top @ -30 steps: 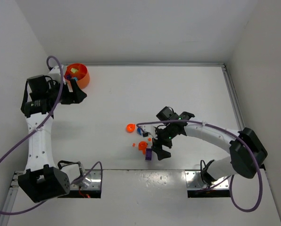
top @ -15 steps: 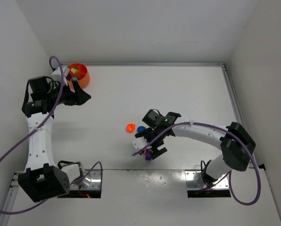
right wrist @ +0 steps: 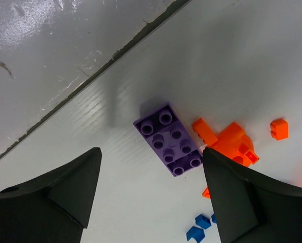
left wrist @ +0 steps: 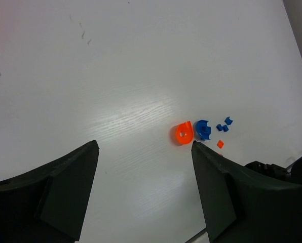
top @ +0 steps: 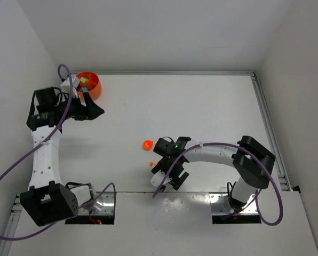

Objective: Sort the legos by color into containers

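Right wrist view: the purple brick (right wrist: 168, 139), 2 studs by 4, lies studs-up on the worktop (right wrist: 80, 126) between the right arm's jaws, which stand wide open with nothing gripped and neither finger touching it. The brick sits diagonally to them, so closing now would likely catch its corners rather than its flat sides. A good pick, I judge, calls for turning the wrist until the pads face the 2 long sides, then descending low enough to grip below the studs.

An orange piece (right wrist: 232, 144) lies just beside the brick's right long side, perhaps touching it, with a small orange brick (right wrist: 279, 128) and blue bits (right wrist: 199, 228) near. The right finger has to slip between brick and orange piece, or nudge the brick clear first. Otherwise 2 colors may come up together.

Seen from the top, this work happens at the near edge of the worktop, while the orange bowl (top: 88, 84) sits in the far left corner, well apart, so a firm, centred grip matters for the long carry. The left arm's jaws, also open and empty, hang just beside the bowl. Its wrist camera looks out at a round orange piece (left wrist: 183, 133) and a blue piece (left wrist: 203, 129) lying unsorted.
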Robot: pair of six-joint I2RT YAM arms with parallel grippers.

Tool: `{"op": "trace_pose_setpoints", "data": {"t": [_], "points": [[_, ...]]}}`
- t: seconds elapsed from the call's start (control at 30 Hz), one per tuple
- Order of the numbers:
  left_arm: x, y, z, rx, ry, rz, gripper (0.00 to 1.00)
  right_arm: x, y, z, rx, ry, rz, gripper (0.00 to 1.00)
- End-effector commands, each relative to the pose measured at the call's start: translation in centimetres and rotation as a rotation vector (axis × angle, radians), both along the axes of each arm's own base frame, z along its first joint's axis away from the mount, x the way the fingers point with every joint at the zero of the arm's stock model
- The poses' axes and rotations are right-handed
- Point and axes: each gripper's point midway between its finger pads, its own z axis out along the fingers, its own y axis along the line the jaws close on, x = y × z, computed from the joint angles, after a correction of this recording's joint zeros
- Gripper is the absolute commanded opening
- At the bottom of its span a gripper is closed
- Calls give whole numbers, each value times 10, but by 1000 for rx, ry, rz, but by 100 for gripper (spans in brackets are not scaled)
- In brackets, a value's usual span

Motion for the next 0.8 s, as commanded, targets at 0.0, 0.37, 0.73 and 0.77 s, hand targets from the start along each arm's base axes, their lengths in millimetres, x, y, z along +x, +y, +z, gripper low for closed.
{"op": "trace_pose_setpoints", "data": {"t": [0.0, 0.37, 0.73, 0.77], "points": [[3, -6, 10, -19, -42, -31, 80, 4, 11, -3, 36, -27, 44, 79], [2, -7, 0, -25, -23, -30, 80, 13, 13, -25, 15, -57, 41, 61], [-32, -34, -21, -124, 6, -149, 73, 39, 49, 22, 169, -100, -185, 17], [-40, -42, -20, -149, -3, -196, 73, 45, 55, 39, 215, -127, -219, 17]]}}
